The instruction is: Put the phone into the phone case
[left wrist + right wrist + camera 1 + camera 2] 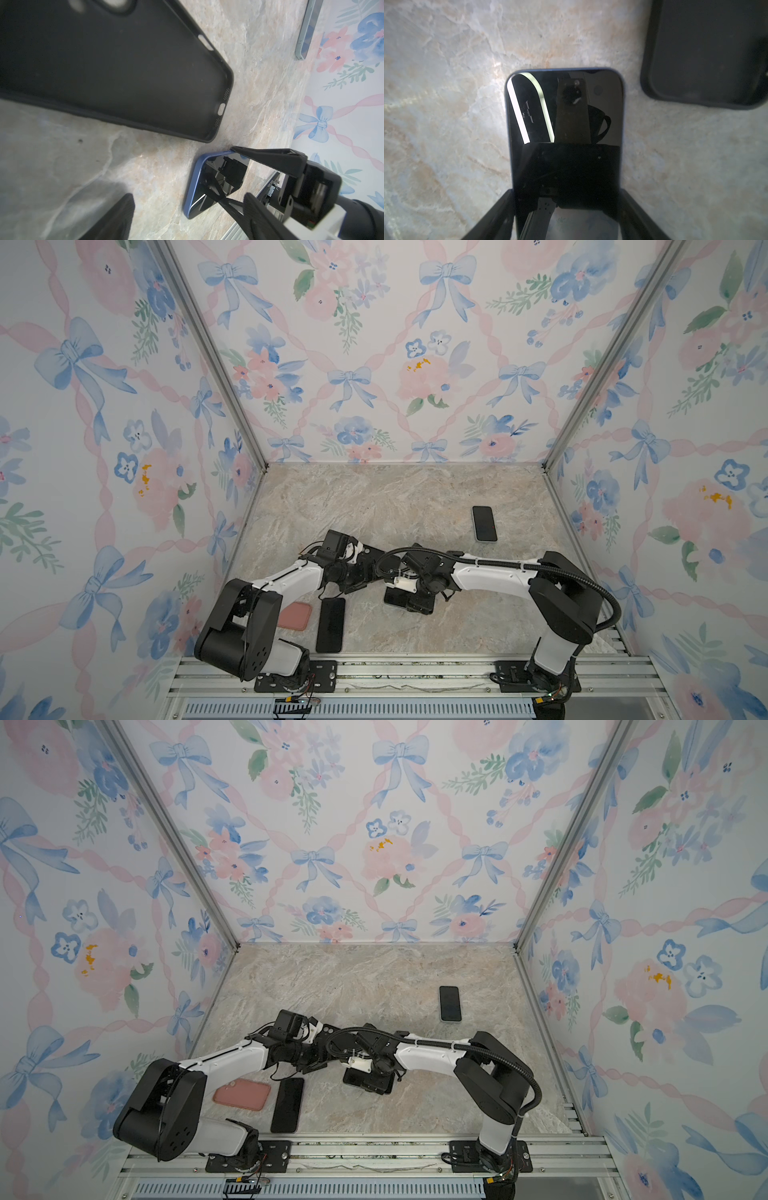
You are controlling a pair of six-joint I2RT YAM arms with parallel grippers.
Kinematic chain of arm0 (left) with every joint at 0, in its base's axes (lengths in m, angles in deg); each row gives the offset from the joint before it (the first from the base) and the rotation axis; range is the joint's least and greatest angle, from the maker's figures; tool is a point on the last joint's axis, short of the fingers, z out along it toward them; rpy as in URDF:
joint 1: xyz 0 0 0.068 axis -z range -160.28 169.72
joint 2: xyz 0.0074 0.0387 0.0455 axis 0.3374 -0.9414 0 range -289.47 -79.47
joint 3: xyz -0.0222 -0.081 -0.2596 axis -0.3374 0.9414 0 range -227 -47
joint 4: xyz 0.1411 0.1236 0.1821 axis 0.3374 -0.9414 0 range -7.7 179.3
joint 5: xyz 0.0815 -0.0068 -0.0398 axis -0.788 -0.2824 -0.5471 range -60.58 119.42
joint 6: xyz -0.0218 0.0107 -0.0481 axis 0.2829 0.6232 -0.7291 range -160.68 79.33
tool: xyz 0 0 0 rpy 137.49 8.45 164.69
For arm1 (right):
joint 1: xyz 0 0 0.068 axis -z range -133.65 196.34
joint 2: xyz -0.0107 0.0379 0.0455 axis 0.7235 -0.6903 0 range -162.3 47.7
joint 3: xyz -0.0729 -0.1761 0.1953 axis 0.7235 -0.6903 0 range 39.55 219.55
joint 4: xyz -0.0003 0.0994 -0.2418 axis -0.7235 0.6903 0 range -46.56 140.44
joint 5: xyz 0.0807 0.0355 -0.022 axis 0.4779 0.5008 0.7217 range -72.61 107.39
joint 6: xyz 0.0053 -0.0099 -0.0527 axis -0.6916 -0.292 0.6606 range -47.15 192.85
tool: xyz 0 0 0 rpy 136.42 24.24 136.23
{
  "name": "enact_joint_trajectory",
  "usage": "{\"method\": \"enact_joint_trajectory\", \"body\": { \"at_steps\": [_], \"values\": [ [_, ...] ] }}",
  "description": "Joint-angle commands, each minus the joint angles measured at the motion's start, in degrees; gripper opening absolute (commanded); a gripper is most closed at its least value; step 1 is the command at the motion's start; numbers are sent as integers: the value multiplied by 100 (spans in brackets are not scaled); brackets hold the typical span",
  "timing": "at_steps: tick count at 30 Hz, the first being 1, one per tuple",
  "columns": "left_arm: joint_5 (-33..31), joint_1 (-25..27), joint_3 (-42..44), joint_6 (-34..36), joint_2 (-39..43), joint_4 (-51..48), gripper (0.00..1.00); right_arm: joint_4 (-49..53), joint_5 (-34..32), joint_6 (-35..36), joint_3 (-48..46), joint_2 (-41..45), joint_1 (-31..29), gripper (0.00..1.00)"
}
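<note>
Left arm [291,577] reaches from its near-left base inward, forearm rising toward centre. Right arm [490,577] stretches leftward from its near-right base, forearm about level. The two wrists sit close together mid-scene. Right gripper [565,193]: jaws set against both long sides of the phone [566,116]. Left gripper [359,574]: both fingers show in its wrist view, spread wide open.

The phone [566,116] has a glossy, mirror-like glass face in a smooth blue frame. The phone case [104,68] is matt black and looks like soft rubbery plastic. The table [446,83] looks like smooth marbled stone, and at its 7 o'clock a pink case [243,1094] looks matt.
</note>
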Motion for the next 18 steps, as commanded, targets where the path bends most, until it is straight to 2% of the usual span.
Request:
{"method": "enact_joint_trajectory", "body": {
  "at_steps": [1,18],
  "values": [
    [187,88,135,-109,-48,180,82,-519,66,-328,-320,-24,45,70],
    [889,229,527,-470,-428,1274,74,-1610,310,-748,-1134,783,82,68]
  ]
}}
